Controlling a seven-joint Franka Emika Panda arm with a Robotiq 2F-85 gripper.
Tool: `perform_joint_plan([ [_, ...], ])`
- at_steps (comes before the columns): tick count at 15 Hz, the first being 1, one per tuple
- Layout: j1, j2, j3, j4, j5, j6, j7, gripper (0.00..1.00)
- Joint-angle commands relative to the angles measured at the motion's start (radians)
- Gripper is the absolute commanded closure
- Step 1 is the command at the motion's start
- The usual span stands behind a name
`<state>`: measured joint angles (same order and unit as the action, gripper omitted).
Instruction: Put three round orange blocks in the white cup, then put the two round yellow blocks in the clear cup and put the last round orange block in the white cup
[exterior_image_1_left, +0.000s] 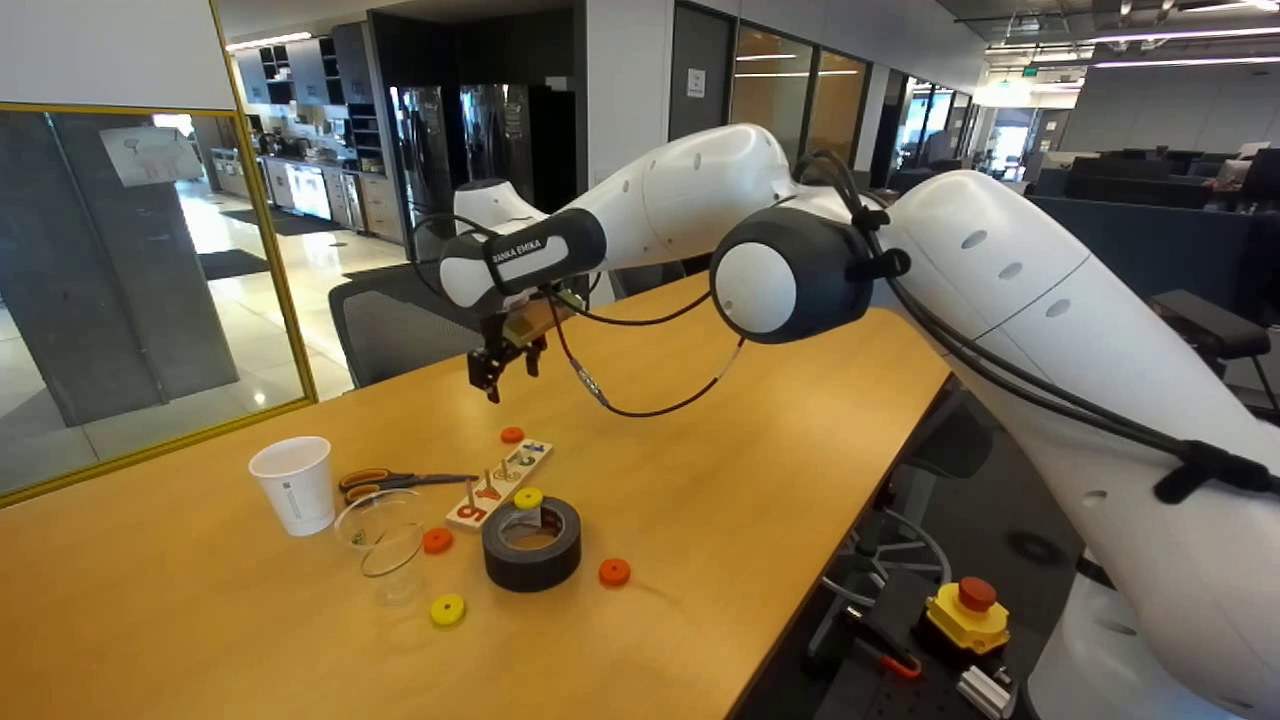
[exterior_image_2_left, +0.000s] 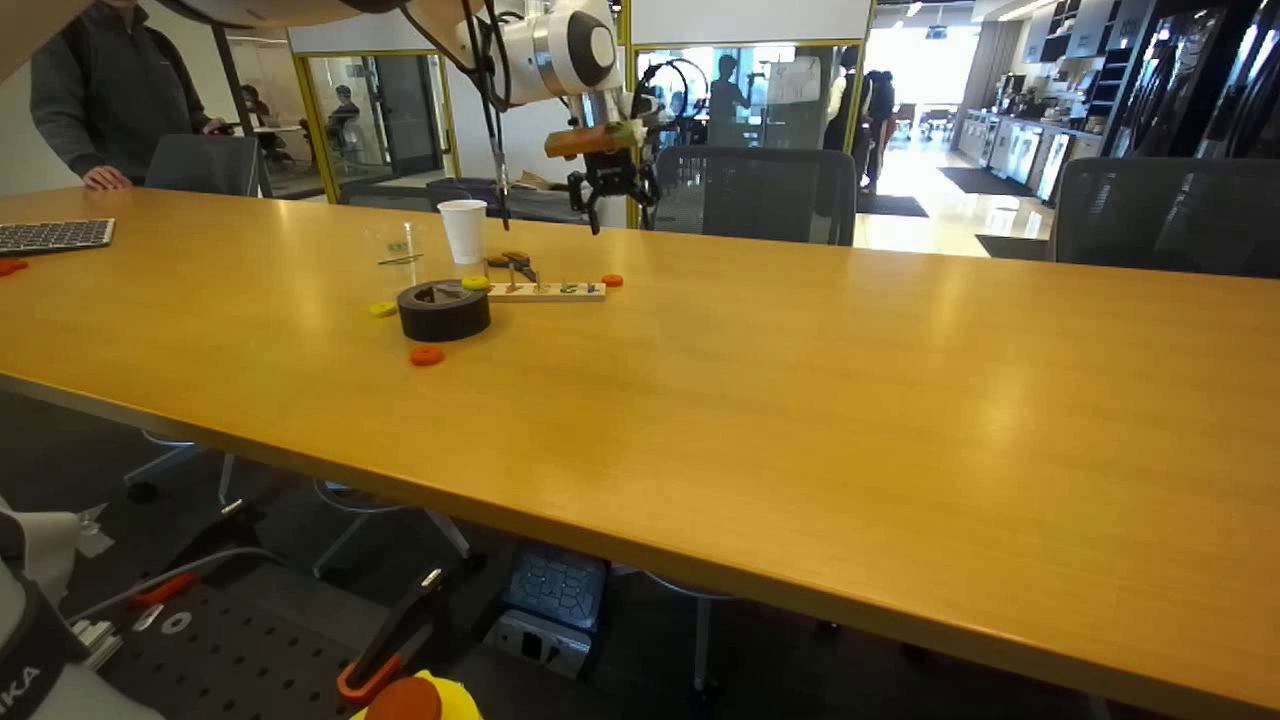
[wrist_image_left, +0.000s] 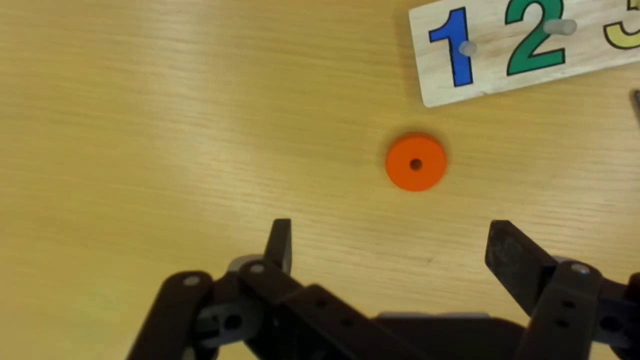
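My gripper (wrist_image_left: 390, 235) is open, with nothing between its fingers, above the table. A round orange block (wrist_image_left: 415, 162) lies flat just beyond the fingertips in the wrist view, by the number board. In an exterior view, another orange block (exterior_image_1_left: 437, 540) is beside the clear cup (exterior_image_1_left: 395, 575), and a third orange block (exterior_image_1_left: 614, 572) is near the black tape. One yellow block (exterior_image_1_left: 448, 609) lies on the table; the second yellow block (exterior_image_1_left: 528, 498) appears to rest on the tape's rim. Upright at the far side stands the white cup (exterior_image_1_left: 300, 490); its inside bottom is hidden.
A roll of black tape (exterior_image_1_left: 531, 562) sits beside the pegged number board (exterior_image_1_left: 522, 462). Scissors (exterior_image_1_left: 430, 479) lie between the board and the white cup. A keyboard (exterior_image_2_left: 55, 235) is at the table's far left in an exterior view, near a standing person (exterior_image_2_left: 115, 90).
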<state>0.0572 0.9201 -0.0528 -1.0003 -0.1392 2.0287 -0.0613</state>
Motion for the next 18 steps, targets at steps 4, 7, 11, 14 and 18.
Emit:
perform_joint_plan([
  [4, -0.075, -0.02, 0.073, -0.08, 0.095, -0.003, -0.048, 0.0],
  [7, -0.084, -0.011, 0.088, -0.092, 0.116, -0.008, -0.064, 0.0],
  [11, -0.08, 0.008, 0.095, -0.096, 0.114, 0.002, -0.077, 0.0],
  [14, -0.08, 0.029, 0.104, -0.089, 0.115, 0.009, -0.091, 0.0],
  [18, -0.08, 0.052, 0.113, -0.078, 0.118, 0.02, -0.103, 0.0],
])
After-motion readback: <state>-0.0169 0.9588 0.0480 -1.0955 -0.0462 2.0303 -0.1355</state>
